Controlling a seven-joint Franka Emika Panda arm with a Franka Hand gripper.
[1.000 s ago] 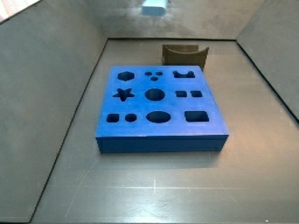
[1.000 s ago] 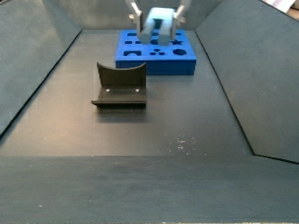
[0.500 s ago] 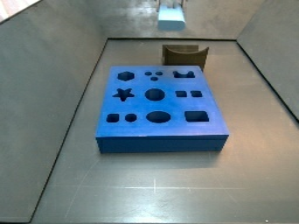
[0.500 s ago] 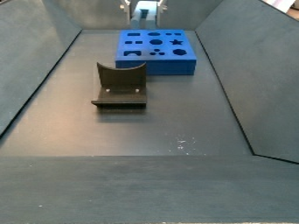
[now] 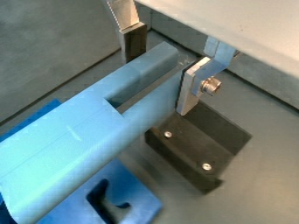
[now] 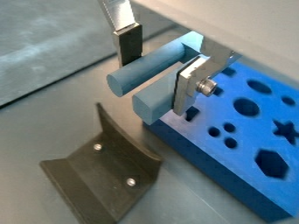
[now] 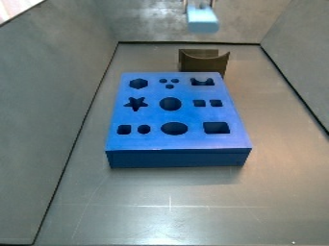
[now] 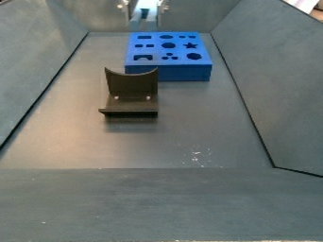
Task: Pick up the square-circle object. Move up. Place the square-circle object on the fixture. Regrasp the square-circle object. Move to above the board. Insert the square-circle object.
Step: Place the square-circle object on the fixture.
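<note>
My gripper (image 5: 163, 74) is shut on the square-circle object (image 5: 93, 122), a pale blue peg lying crosswise between the silver fingers (image 6: 187, 83). One wrist view shows the peg's round end (image 6: 126, 80) pointing outward. Both side views place the gripper (image 8: 145, 9) high at the frame's upper edge, where the peg (image 7: 203, 14) shows as a pale blue patch. The dark fixture (image 7: 203, 60) stands on the floor behind the board (image 7: 174, 110). Below the held peg, the wrist views show the fixture (image 5: 198, 150) and the blue board (image 6: 251, 131) with its cut-out holes.
Grey sloping walls (image 7: 58, 77) enclose the dark floor (image 8: 164, 161). The board (image 8: 171, 52) lies at the far end in a side view, with the fixture (image 8: 130, 92) in front of it.
The gripper with the peg has stayed at the same height, at the top edge of the side views. It has shifted sideways toward the fixture's side.
</note>
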